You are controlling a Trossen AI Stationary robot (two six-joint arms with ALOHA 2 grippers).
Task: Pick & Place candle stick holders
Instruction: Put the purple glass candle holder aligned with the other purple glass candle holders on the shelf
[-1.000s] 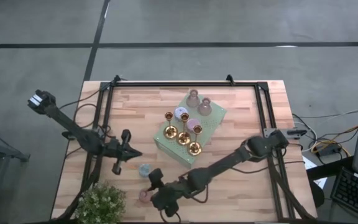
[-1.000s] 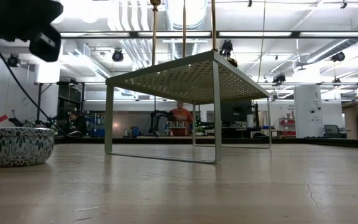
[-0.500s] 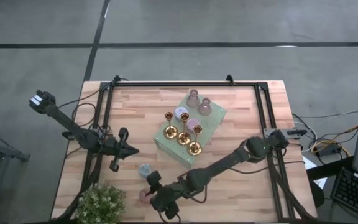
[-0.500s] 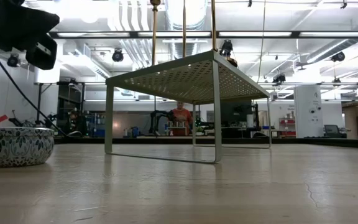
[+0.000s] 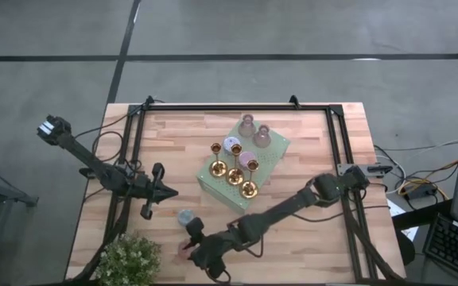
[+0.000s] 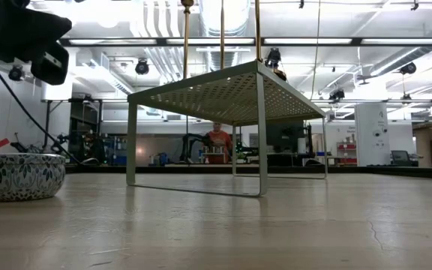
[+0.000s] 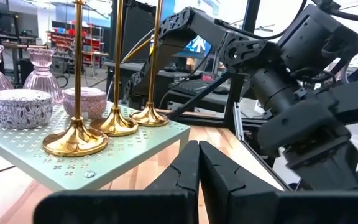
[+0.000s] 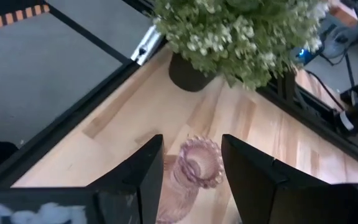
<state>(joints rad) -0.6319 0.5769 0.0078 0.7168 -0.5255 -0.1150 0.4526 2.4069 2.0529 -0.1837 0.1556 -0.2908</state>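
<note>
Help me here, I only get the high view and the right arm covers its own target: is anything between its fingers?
Observer: Yes. In the right wrist view a pink ribbed glass holder sits between the right gripper's fingers, which are apart.
Operator: Anything close behind it?
Observer: The leafy plant stands just beyond it on the table.
Operator: And the left gripper?
Observer: The left gripper has its fingers shut, holding nothing, pointed toward the gold candlesticks on the green shelf.
</note>
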